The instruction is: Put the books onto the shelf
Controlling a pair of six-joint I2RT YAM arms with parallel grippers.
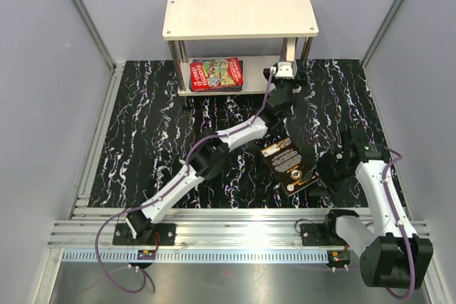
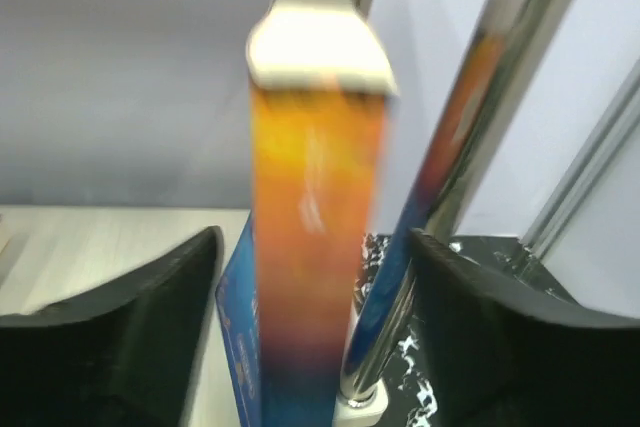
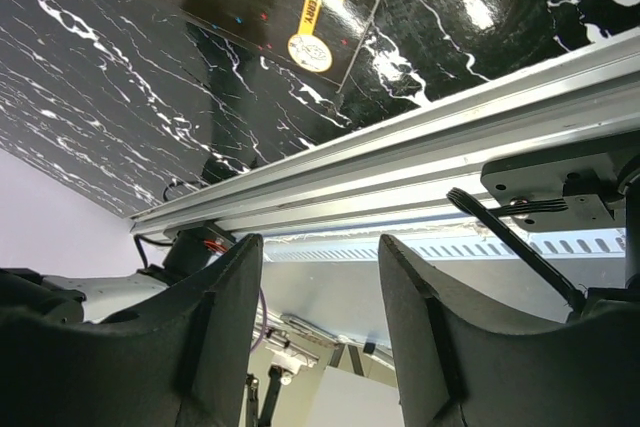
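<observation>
The shelf (image 1: 239, 18) stands at the back, and a red "Treehouse" book (image 1: 217, 73) lies flat on its lower board. My left gripper (image 1: 285, 70) reaches in at the shelf's right end. In the left wrist view a blue book with an orange edge (image 2: 315, 197) stands upright on the cream lower board (image 2: 90, 247) beside a silver post (image 2: 470, 147). My left gripper (image 2: 315, 237) is open, with a gap on each side of the book. A dark book (image 1: 288, 165) lies flat on the table. My right gripper (image 1: 329, 172) hovers at its right edge, open and holding nothing (image 3: 320, 247).
The black marbled mat (image 1: 157, 126) covers the table between grey walls. An aluminium rail (image 1: 235, 229) runs along the near edge by both arm bases. The dark book's corner (image 3: 290, 7) shows at the top of the right wrist view.
</observation>
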